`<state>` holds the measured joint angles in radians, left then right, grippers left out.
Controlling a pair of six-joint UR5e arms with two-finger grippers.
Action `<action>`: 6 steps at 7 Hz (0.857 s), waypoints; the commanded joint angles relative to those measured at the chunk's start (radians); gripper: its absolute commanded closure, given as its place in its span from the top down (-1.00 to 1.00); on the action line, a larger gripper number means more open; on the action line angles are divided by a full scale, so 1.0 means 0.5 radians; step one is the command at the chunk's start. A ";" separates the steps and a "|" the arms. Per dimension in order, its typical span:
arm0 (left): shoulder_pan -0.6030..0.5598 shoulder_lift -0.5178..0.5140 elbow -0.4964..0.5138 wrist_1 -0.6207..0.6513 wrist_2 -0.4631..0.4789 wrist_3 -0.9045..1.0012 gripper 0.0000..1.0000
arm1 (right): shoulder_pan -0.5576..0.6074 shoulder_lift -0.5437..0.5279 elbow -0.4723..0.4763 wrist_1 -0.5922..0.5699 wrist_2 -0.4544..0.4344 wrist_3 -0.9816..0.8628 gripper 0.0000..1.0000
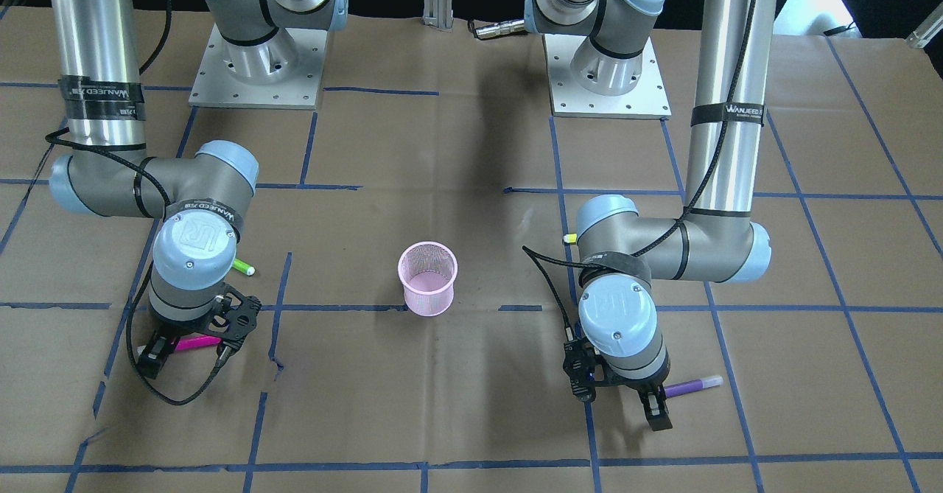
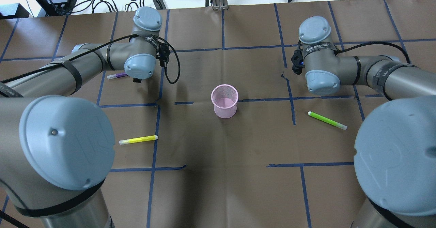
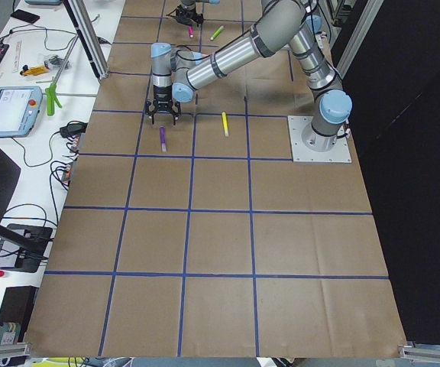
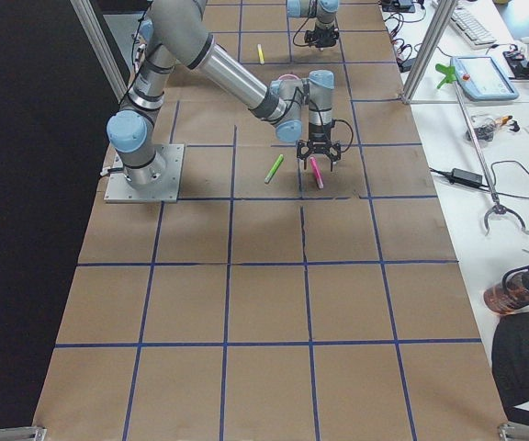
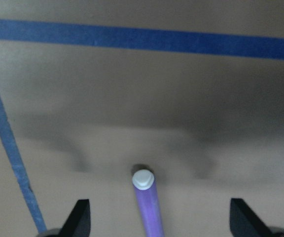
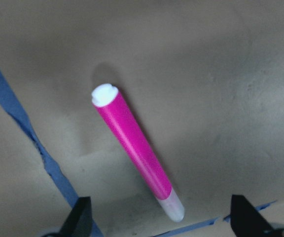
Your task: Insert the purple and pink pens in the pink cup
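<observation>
The pink mesh cup (image 1: 428,278) stands upright at the table's middle, also in the overhead view (image 2: 224,101). The purple pen (image 5: 147,205) lies flat on the paper. My left gripper (image 5: 160,219) is open and hangs right over it, a fingertip on each side; the front view shows the pen (image 1: 692,386) beside the gripper (image 1: 648,397). The pink pen (image 6: 137,163) lies flat under my open right gripper (image 6: 161,217), between its fingertips; the front view also shows this pen (image 1: 195,343). Neither gripper holds anything.
A yellow pen (image 2: 138,139) lies on the left arm's side and a green pen (image 2: 327,120) on the right arm's side, both nearer the robot than the cup. Blue tape lines grid the brown paper. Both arm bases stand at the robot's edge.
</observation>
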<state>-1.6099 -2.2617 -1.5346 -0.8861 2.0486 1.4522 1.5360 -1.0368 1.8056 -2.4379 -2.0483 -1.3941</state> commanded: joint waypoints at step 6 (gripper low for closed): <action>0.008 -0.057 0.014 0.002 -0.004 -0.039 -0.88 | 0.027 0.043 0.021 -0.018 -0.039 -0.034 1.00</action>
<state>-1.6061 -2.2923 -1.5291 -0.8852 2.0474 1.4358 1.5490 -1.0180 1.8127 -2.4467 -2.0672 -1.4102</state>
